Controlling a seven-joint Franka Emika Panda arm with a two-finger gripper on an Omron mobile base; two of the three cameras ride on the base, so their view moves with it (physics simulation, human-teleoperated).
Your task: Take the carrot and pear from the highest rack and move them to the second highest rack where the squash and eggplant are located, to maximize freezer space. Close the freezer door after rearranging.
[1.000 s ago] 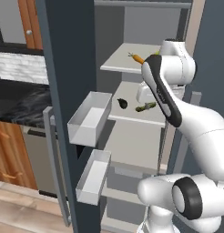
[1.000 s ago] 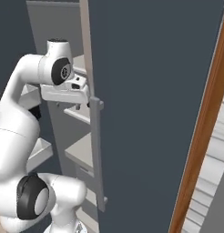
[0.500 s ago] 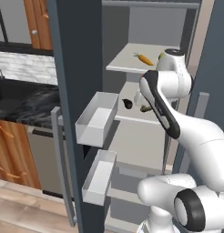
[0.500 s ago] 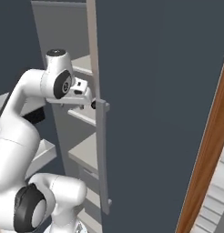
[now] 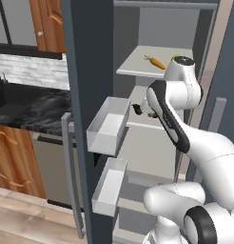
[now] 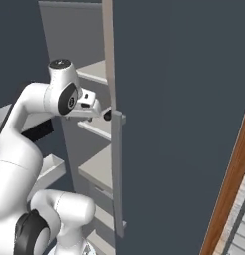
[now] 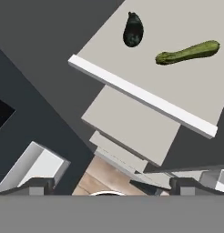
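We stand at a big dark freezer (image 5: 88, 71) with its door (image 6: 179, 114) open, beside a black counter (image 5: 28, 107) and wood cabinets (image 5: 45, 24). The carrot (image 5: 156, 62) lies on the top rack (image 5: 154, 69). Below, the eggplant (image 7: 133, 30) and the long green squash (image 7: 186, 52) lie apart on the second rack (image 7: 177, 86). Our gripper (image 7: 109, 184) is wide open, holding nothing.

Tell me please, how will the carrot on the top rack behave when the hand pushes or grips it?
The carrot is long, tapered and round in section, so a sideways push would probably roll it in a curve. It lies flat on the smooth top rack near the front edge, so it may slide. It looks stiff, unlikely to bend.
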